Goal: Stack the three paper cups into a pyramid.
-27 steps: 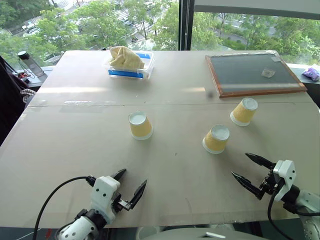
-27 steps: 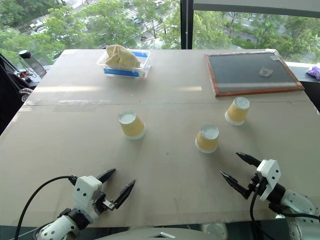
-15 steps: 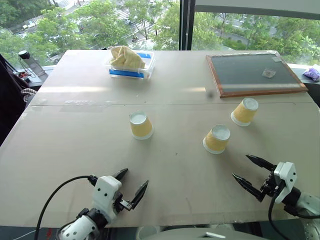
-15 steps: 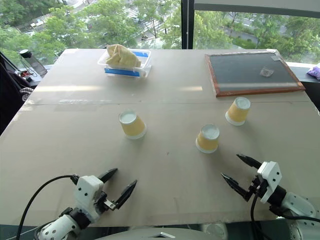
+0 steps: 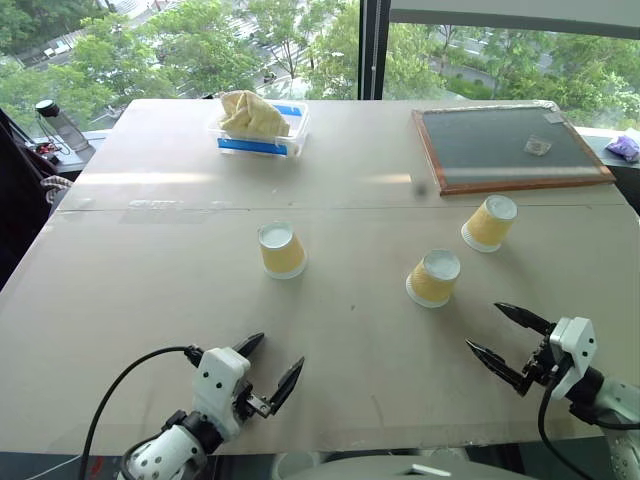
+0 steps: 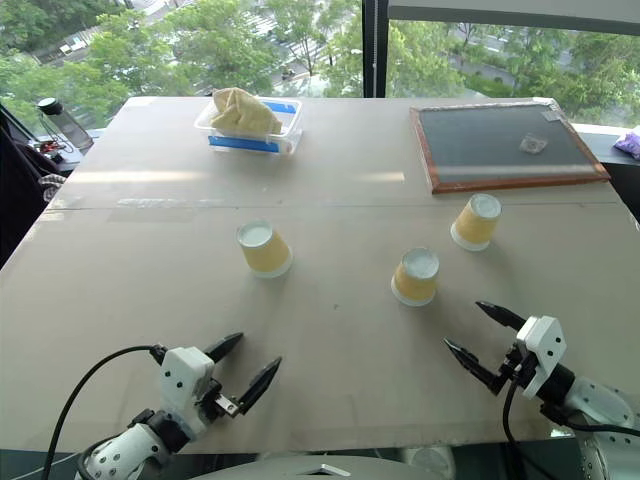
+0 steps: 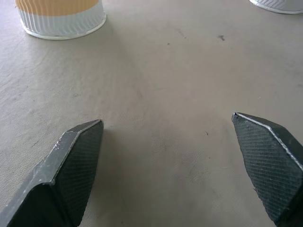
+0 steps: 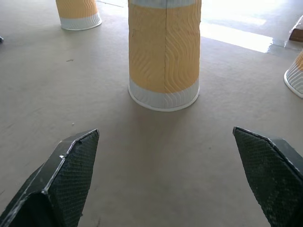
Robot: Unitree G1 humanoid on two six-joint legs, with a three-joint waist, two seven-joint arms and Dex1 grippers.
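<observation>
Three paper cups stand upside down and apart on the table (image 5: 150, 300), white bottoms up. One cup (image 5: 282, 250) is left of centre, another cup (image 5: 433, 278) sits in the middle right, and the third cup (image 5: 488, 223) is farther back right. My left gripper (image 5: 277, 352) hovers open near the front edge, well short of the left cup (image 7: 61, 16). My right gripper (image 5: 485, 326) is open too, pointing at the middle cup (image 8: 164, 52) a short way ahead of its fingertips. Nothing is held.
At the back stands a clear plastic box (image 5: 260, 135) holding a yellowish cloth. A wood-framed dark board (image 5: 505, 145) lies back right. A bottle (image 5: 58, 125) is off the table's left side, and a purple item (image 5: 622, 147) is at the far right.
My left gripper has crept a little to the right along the front edge. The cups and the right gripper have stayed put.
</observation>
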